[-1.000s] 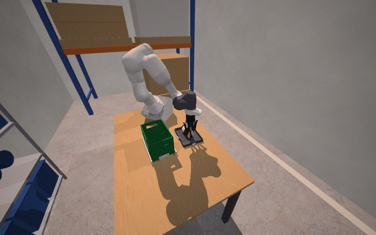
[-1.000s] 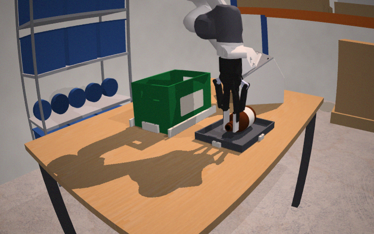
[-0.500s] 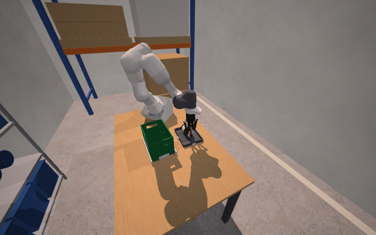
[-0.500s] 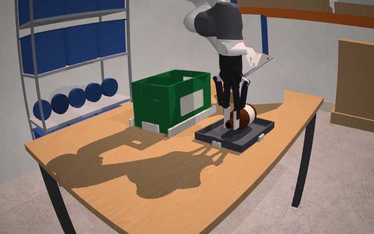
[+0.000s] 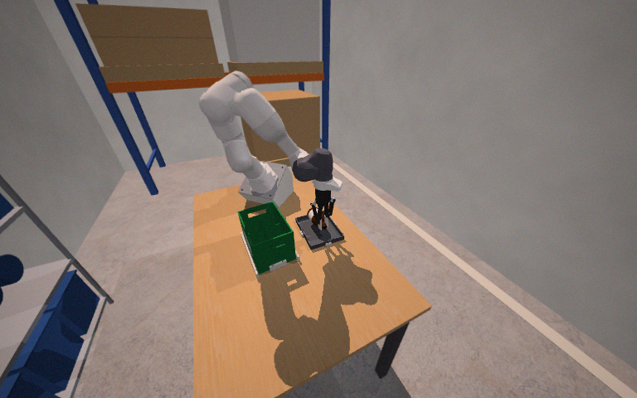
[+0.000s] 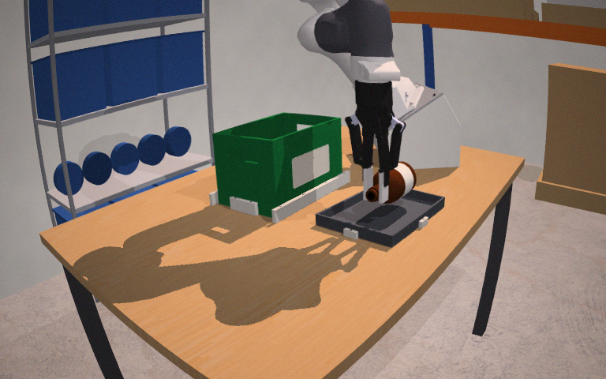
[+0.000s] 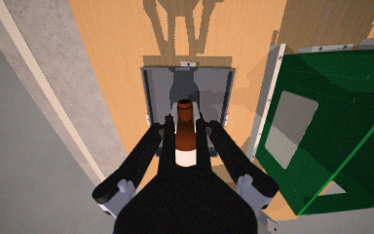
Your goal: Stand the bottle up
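A brown bottle (image 6: pixel 393 184) (image 7: pixel 185 131) with a white label lies on its side, held a little above the dark grey tray (image 6: pixel 412 215) (image 7: pixel 217 82) (image 5: pixel 333 233). My gripper (image 6: pixel 375 185) (image 7: pixel 185 108) (image 5: pixel 321 221) points straight down and is shut on the bottle's neck. The bottle's mouth points toward the table's front in the exterior view. The bottle's body is mostly hidden behind the gripper in the wrist view.
A green crate (image 6: pixel 268 159) (image 5: pixel 266 236) (image 7: pixel 335 132) stands left of the tray, with white stops at its base. The table's (image 6: pixel 259 290) right edge runs close to the tray. Shelves with blue boxes (image 6: pixel 109 75) stand beyond the table.
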`<state>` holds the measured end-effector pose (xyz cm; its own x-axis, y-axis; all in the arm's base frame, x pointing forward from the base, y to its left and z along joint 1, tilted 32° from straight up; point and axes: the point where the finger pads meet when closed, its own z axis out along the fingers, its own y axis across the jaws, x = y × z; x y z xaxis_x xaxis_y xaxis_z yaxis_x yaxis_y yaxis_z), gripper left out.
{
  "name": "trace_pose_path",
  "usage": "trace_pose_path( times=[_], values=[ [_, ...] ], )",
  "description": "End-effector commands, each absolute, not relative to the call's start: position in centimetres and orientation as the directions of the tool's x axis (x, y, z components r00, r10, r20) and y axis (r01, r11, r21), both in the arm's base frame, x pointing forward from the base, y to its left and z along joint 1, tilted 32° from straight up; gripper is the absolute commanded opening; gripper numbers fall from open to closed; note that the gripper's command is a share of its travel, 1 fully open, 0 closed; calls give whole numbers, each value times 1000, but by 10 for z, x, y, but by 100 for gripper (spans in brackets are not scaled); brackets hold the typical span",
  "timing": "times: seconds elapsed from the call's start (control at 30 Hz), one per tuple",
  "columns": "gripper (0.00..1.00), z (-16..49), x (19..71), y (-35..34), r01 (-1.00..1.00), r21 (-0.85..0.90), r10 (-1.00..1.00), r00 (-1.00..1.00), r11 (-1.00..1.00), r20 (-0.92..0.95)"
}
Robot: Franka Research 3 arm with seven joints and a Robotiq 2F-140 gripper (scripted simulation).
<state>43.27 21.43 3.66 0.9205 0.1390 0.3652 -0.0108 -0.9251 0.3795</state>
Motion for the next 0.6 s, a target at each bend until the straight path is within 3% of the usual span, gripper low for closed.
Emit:
trace_pose_path(
  times=[0.0,0.57],
  values=[
    [0,41,431,214,-12,384,140,920,-923,365],
    [0,60,422,222,-12,384,140,921,-923,365]
  ],
)
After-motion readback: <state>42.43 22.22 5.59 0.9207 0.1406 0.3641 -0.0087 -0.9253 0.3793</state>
